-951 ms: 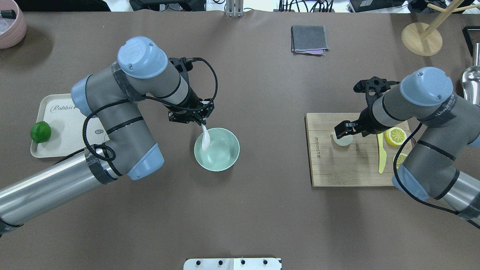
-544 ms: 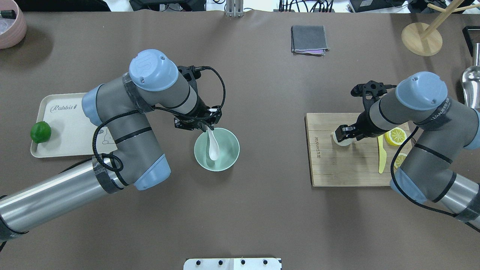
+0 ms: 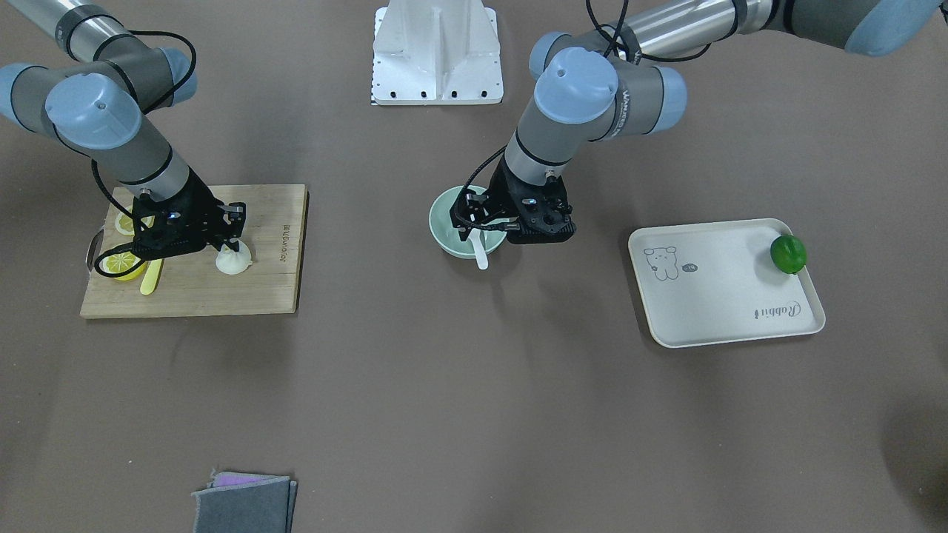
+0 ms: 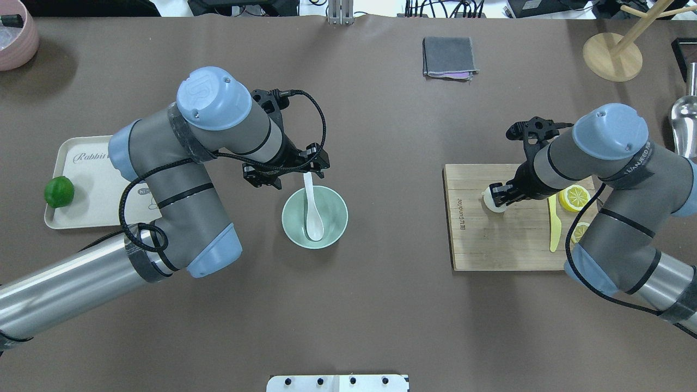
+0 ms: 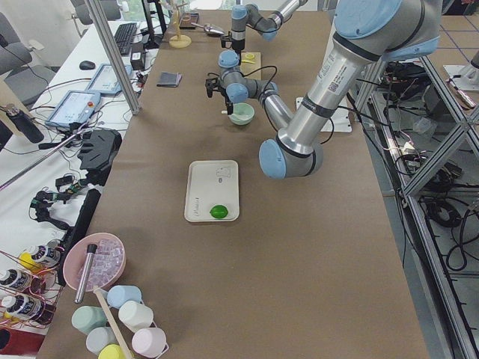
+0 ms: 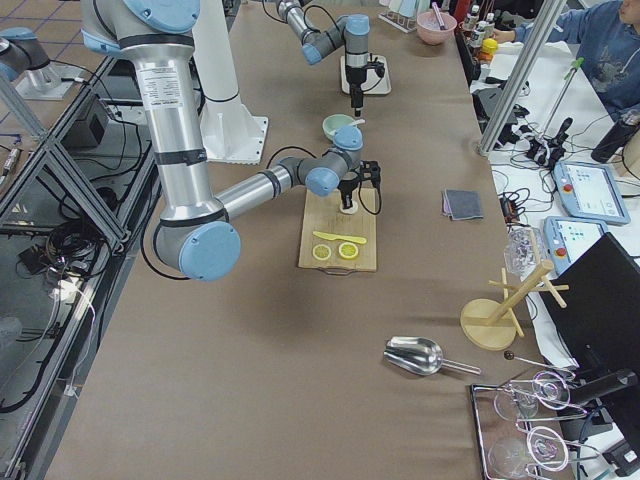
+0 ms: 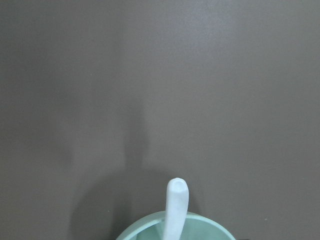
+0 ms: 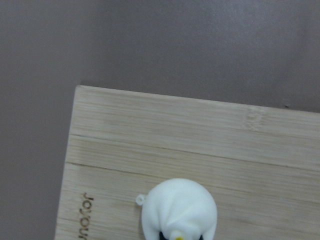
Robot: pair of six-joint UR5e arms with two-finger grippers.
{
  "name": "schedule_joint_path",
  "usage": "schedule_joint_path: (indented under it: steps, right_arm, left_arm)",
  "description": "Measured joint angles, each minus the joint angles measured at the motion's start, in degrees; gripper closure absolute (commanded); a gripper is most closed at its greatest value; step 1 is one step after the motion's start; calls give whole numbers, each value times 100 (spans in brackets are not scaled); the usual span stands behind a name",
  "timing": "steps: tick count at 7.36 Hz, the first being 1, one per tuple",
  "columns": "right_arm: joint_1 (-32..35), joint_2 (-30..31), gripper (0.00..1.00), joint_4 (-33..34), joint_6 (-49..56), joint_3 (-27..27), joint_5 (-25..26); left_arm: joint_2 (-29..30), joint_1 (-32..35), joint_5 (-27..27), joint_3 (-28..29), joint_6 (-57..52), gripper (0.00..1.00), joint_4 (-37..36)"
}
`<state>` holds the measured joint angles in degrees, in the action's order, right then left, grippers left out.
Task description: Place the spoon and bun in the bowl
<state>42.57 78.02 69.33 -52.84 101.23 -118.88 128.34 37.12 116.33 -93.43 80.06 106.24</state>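
Observation:
The white spoon (image 4: 312,209) lies in the mint-green bowl (image 4: 335,231), scoop down and handle leaning on the far rim; its handle tip shows in the left wrist view (image 7: 177,192). My left gripper (image 4: 288,173) is open just beyond the rim and above the handle, holding nothing. The white bun (image 4: 492,203) sits on the wooden cutting board (image 4: 490,245); it also shows in the right wrist view (image 8: 178,209). My right gripper (image 4: 498,193) is low over the bun with its fingers at the bun's sides, and is closing on it.
Lemon slices (image 4: 574,197) and a yellow plastic knife (image 4: 554,228) lie on the board under my right arm. A cream tray (image 4: 92,185) with a lime (image 4: 59,191) lies left. A grey cloth (image 4: 449,56), wooden stand (image 4: 612,56), metal scoop (image 4: 685,120) and pink bowl (image 4: 13,38) stand further off.
My left gripper carried the spoon over the bowl, let it go into the bowl and drew back a little. My right gripper came down closer onto the bun.

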Motion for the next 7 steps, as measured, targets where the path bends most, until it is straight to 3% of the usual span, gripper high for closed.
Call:
schedule_joint_path:
  steps: [2,4,7]
  right_arm:
    - [32,-353,100,43,-74,133,7]
    - [-267,-1179,100,395,-628,194,170]
    - [-1312,-2569,100,1223,-1493,-53,1231]
  left_arm:
    - [-473,499,52,-712,-247,2,-13]
    - [-1316,1292,397,-1090,-1621,2,-15]
    - [-2291,2330,899,-950,-3728,2,-4]
